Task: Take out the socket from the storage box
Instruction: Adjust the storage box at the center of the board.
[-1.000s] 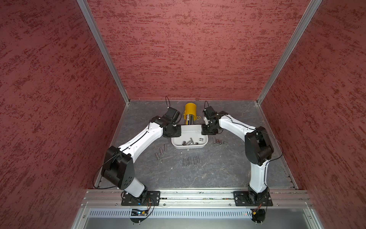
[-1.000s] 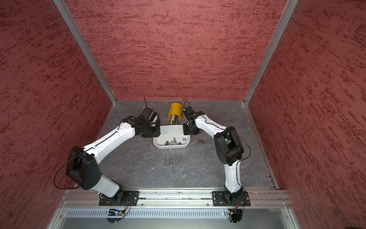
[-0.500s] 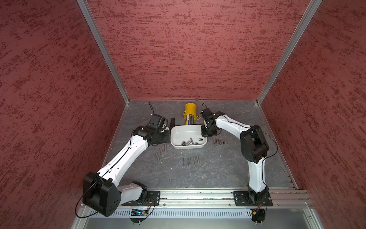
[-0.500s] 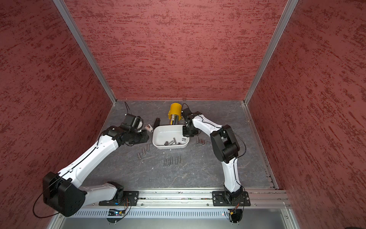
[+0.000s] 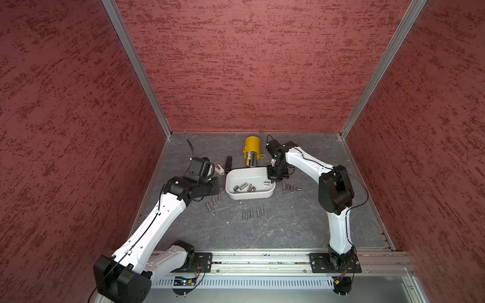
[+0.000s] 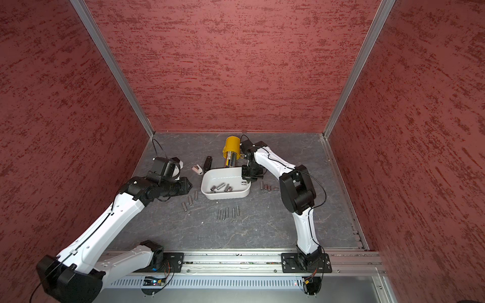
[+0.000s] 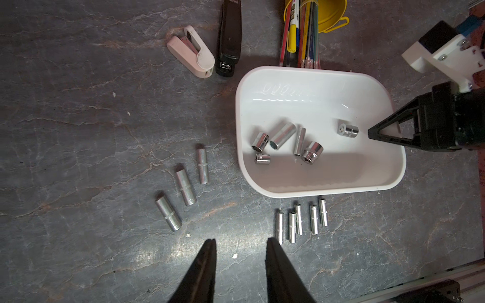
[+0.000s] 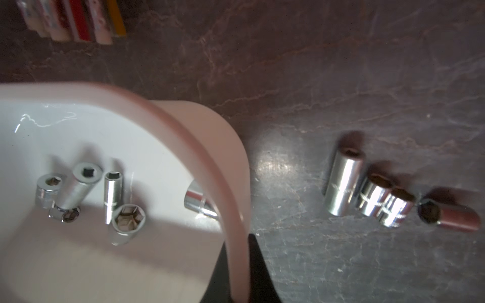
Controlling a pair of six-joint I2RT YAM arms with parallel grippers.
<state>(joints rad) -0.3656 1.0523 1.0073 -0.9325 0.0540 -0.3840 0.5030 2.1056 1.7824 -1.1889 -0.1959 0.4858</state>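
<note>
The white storage box sits mid-table and holds several chrome sockets. One short socket lies apart from them, close to the right wall. My right gripper is shut on that right wall of the storage box, one finger inside and one outside. My left gripper hovers left of the box, open and empty.
Loose sockets lie on the table in three groups: left, front and right of the box. Behind the box are a tipped yellow pen cup, a black stapler and a pink-white stapler.
My left arm has drawn back from the box's left rim toward the left. My right gripper has closed on the box's right wall.
</note>
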